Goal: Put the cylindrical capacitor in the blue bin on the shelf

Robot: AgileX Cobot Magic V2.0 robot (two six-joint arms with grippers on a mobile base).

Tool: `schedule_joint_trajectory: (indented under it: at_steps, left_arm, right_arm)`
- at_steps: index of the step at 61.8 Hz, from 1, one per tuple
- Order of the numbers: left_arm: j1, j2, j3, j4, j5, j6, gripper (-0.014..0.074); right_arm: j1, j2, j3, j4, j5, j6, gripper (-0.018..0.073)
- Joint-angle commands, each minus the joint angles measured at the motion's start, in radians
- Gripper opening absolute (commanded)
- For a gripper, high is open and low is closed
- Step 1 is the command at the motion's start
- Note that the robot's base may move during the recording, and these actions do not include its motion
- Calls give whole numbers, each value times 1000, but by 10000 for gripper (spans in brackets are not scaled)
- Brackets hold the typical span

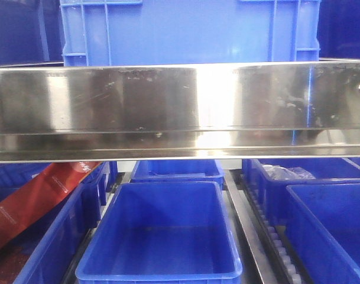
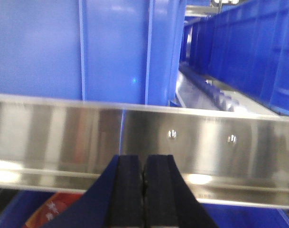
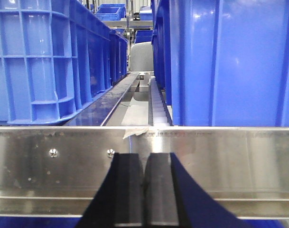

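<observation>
The shelf's shiny scratched steel front beam (image 1: 180, 109) runs across the front view. It also fills the left wrist view (image 2: 206, 142) and the right wrist view (image 3: 229, 156). An empty blue bin (image 1: 162, 236) sits below the beam in the middle. A large blue crate (image 1: 188, 29) stands above it. The cylindrical capacitor is not in view. My left gripper (image 2: 143, 164) is shut with nothing between its pads, close to the beam. My right gripper (image 3: 143, 164) is shut and empty too, close to the beam.
Blue bins stand at lower left (image 1: 49, 236) and right (image 1: 327, 225), with a red packet (image 1: 38, 198) in the left one. Grey roller rails (image 1: 274, 236) run between bins. Tall blue crates (image 3: 49, 57) flank a roller lane (image 3: 156, 104) behind the beam.
</observation>
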Motion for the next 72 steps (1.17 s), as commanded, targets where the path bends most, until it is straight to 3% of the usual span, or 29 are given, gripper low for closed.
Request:
schedule_joint_trajectory:
  at_steps: [1, 17, 30, 72]
  left_arm:
    - [-19, -6, 4, 14, -18, -15, -111]
    - [-99, -6, 4, 16, -64, -15, -111]
    - [-98, -6, 4, 16, -132, -15, -111]
    - [-98, -6, 4, 16, -132, -15, -111]
  right_arm:
    - [-4, -3, 1, -8, -19, -4, -163]
    - [-4, -3, 1, -8, -19, -4, -163]
    - [-4, -3, 1, -8, -19, -4, -163]
    - [-4, -3, 1, -8, -19, -4, -163]
